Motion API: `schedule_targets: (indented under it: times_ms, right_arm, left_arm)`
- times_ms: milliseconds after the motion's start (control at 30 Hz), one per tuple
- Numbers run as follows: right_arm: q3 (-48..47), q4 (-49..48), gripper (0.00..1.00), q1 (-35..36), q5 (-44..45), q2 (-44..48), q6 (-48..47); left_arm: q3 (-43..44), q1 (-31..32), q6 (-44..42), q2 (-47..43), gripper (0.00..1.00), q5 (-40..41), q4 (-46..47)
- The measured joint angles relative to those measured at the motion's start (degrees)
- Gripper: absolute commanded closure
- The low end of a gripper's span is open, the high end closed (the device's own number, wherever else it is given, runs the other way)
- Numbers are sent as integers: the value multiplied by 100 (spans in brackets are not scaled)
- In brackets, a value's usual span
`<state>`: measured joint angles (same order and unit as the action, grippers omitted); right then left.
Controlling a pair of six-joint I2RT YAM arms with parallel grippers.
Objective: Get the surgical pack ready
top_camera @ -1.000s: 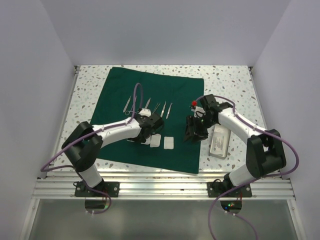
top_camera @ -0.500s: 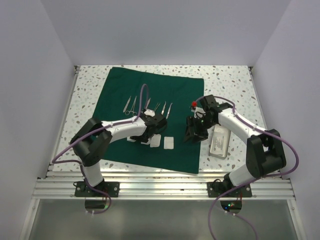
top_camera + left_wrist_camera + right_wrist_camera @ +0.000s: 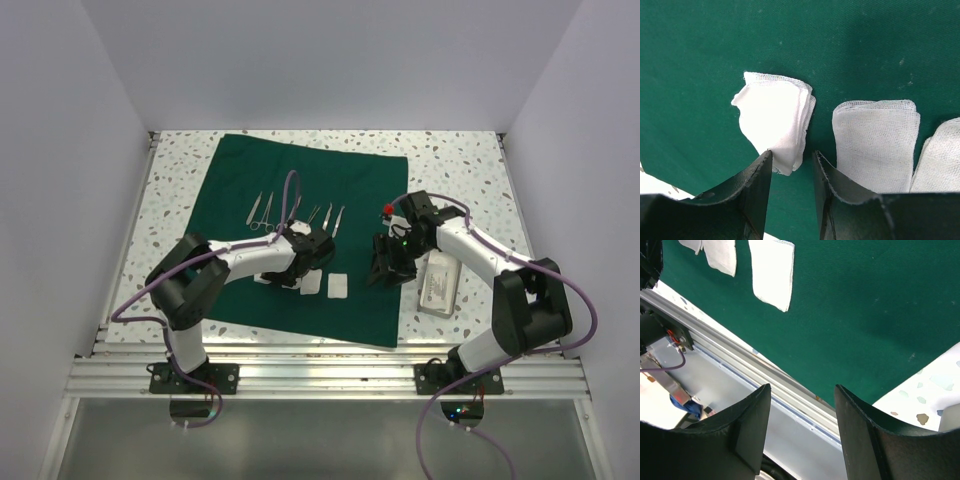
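Left gripper [image 3: 792, 154] was down on the drape [image 3: 850, 50], jaws parted and straddling the near corner of the rumpled gauze square [image 3: 775, 117]. That corner touched one finger but no pinch showed, so I'd call it released. The flat gauze squares [image 3: 875, 145] lay just at its 3 o'clock. Right gripper [image 3: 802, 387] hung spread and empty over the drape's 3 o'clock edge. Tray [image 3: 438, 285] sat off the cloth, at 4 o'clock from drape centre. Scissors [image 3: 258, 212] and tweezers [image 3: 333, 217] were at 12 o'clock of the gauze.

Risks, my read:
- Closing there could grab drape with the gauze, bunching the cloth and shifting the instruments.
- A corner-only grip could let the folded layers fan out or slip.
- Drift toward 3 o'clock could snag the neighbour.
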<state>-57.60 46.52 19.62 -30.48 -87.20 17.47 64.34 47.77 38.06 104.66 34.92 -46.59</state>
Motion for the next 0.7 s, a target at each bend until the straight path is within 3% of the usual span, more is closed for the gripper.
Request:
schedule_targets:
  times_ms: [700]
  right_arm:
    - [37,0,43,-2,-4,0,-28]
  left_arm:
    - [-70,-7,-83,52,66,205,133]
